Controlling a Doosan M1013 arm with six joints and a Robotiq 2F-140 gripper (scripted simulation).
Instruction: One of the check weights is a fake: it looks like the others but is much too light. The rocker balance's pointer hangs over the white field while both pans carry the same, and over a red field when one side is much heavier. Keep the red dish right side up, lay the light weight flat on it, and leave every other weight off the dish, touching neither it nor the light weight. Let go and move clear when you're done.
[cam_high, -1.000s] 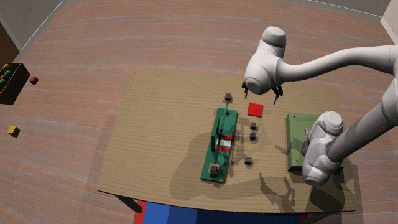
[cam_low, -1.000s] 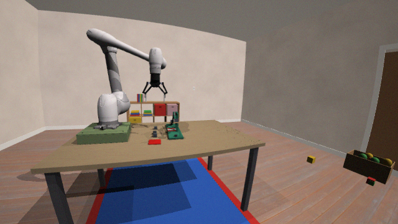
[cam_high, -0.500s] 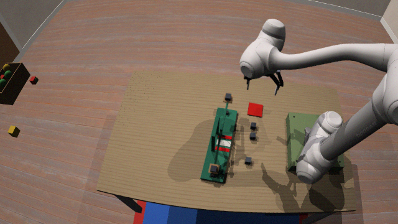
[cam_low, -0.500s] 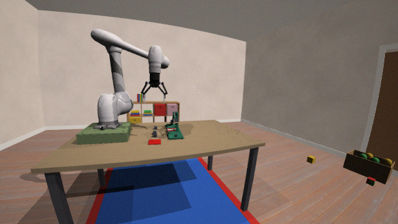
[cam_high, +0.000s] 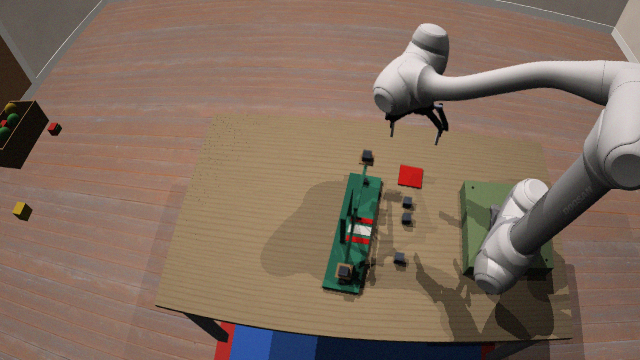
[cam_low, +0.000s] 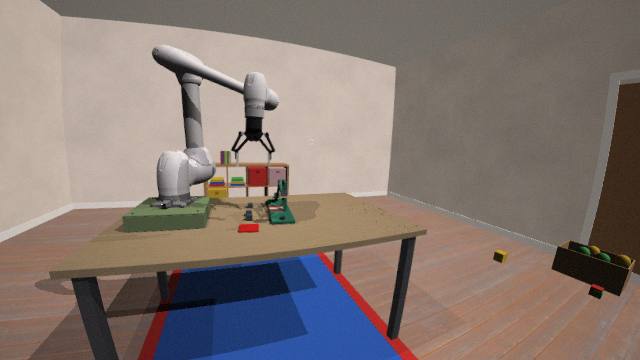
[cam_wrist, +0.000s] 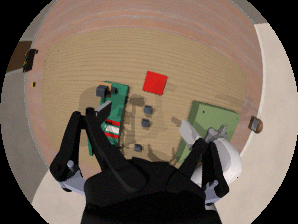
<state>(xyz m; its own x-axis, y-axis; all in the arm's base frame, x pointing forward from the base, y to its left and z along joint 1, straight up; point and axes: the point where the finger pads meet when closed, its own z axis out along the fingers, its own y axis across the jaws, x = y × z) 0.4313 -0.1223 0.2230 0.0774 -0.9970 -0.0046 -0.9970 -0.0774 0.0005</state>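
My jaws (cam_high: 414, 140) (cam_low: 253, 162) stand wide and empty above the table (cam_high: 240, 200) (cam_low: 320, 240) (cam_wrist: 75, 65). One dark weight sits in each pan of the balance (cam_high: 334, 280) (cam_low: 283, 216) (cam_wrist: 122, 95); three lie beside it. Probably hard little blocks, best pinched low across opposite sides; the fake should lift easily.

The rocker balance (cam_high: 374, 192) (cam_low: 282, 218) (cam_wrist: 120, 92) was green, its scale a white field (cam_high: 359, 230) (cam_wrist: 112, 129) banded by red on two sides. The dish (cam_high: 410, 176) (cam_low: 248, 228) (cam_wrist: 155, 83) was plain red, the check weights dark grey. From where I stood, the arm (cam_high: 520, 80) (cam_low: 192, 107) looked pale grey-white, its gripper (cam_high: 414, 140) (cam_low: 253, 162) (cam_wrist: 145, 117) mostly black, its base block (cam_high: 472, 192) (cam_low: 167, 223) (cam_wrist: 200, 112) moss green. The tabletop (cam_high: 250, 200) (cam_low: 320, 240) (cam_wrist: 100, 55) was tan with fine darker streaks, its legs (cam_high: 207, 326) (cam_low: 401, 287) dark grey. Below lay a blue rug (cam_high: 295, 342) (cam_low: 240, 320) edged in red, over reddish-brown planks streaked with grey.
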